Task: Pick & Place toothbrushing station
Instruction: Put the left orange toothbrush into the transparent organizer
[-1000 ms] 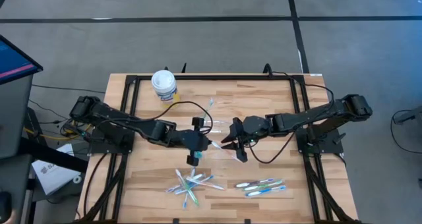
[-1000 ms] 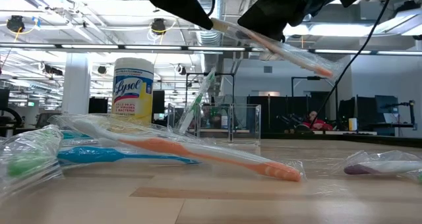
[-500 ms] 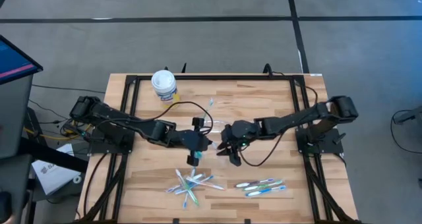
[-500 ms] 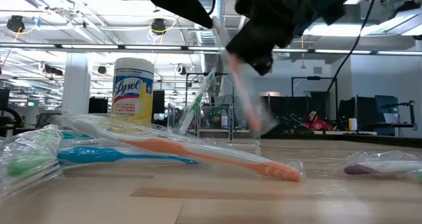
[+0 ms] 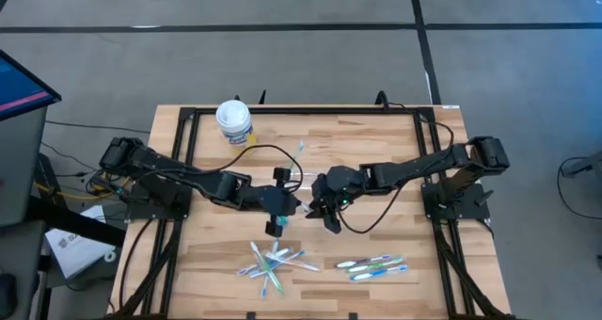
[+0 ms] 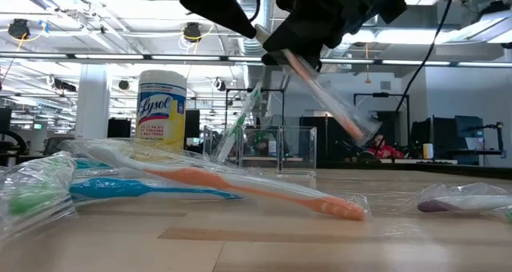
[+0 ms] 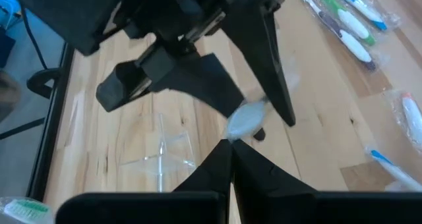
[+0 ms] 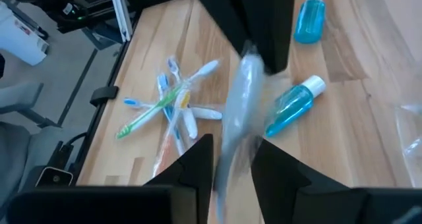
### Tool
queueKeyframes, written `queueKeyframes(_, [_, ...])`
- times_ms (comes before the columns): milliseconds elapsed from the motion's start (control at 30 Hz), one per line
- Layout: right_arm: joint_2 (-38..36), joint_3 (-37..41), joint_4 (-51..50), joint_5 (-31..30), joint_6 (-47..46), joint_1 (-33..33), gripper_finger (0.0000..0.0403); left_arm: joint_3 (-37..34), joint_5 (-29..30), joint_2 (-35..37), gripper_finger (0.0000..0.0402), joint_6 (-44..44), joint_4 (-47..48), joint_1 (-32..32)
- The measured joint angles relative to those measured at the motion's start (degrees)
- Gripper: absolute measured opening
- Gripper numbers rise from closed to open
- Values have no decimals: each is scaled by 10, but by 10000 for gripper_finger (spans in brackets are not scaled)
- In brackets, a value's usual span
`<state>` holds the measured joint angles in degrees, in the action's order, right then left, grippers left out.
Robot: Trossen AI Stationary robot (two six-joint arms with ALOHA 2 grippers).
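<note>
A toothbrush in a clear wrapper [image 6: 324,92] hangs in the air above the table's middle, slanting down from my left gripper [image 5: 297,205] past my right gripper [image 5: 320,209]. My left gripper is shut on it, my right one is closing around it, and the two almost meet tip to tip. Just beyond them the small clear cup [image 6: 260,148] stands on its base on the wood, with a green toothbrush [image 6: 240,120] leaning inside it. The cup also shows in the left wrist view [image 7: 165,148]. Two teal bottles [image 8: 293,105] lie on the table under my left gripper. My left gripper pinches the wrapper's upper end [image 7: 242,122] between its shut fingertips, slanting down from the table's left. The brush is lifted clear and runs away from the tips. My right gripper has the wrapped brush's middle [image 8: 239,112] between its two fingers, coming slantwise from the table's right. The fingers lie roughly along the brush, whose free end [image 6: 364,128] hangs lower, clear of the table.
A white tub with a yellow label [image 5: 233,120] stands at the far left. Loose wrapped toothbrushes lie in two heaps near the front edge [image 5: 273,262] [image 5: 374,265]. In the low view an orange-handled brush [image 6: 240,184] lies close to the camera.
My right gripper has moved toward the table's left and slightly down, up to my left gripper, and its fingers have narrowed about the wrapped brush. The brush's free end swung down steeply, then came partly back up; its end in my left gripper stayed put.
</note>
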<state>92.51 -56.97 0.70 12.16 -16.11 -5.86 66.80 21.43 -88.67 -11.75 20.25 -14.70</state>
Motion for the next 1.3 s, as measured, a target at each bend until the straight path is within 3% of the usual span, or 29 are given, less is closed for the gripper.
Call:
queueKeyframes(300, [1, 0, -3, -1, 17, 0, 11, 0, -2, 0, 0, 0, 0, 0])
queueKeyframes(800, [-7, 0, 16, -37, 42, -3, 5, -1, 42, 26, 64, 21, 1, 0])
queueKeyframes(1033, [-22, 1, 7, -87, 59, -9, 5, 0, 57, 55, 88, 40, 10, 0])
queueKeyframes(1300, [-72, 2, -23, -188, 71, -24, 5, -10, 73, 86, 86, 87, 20, 0])
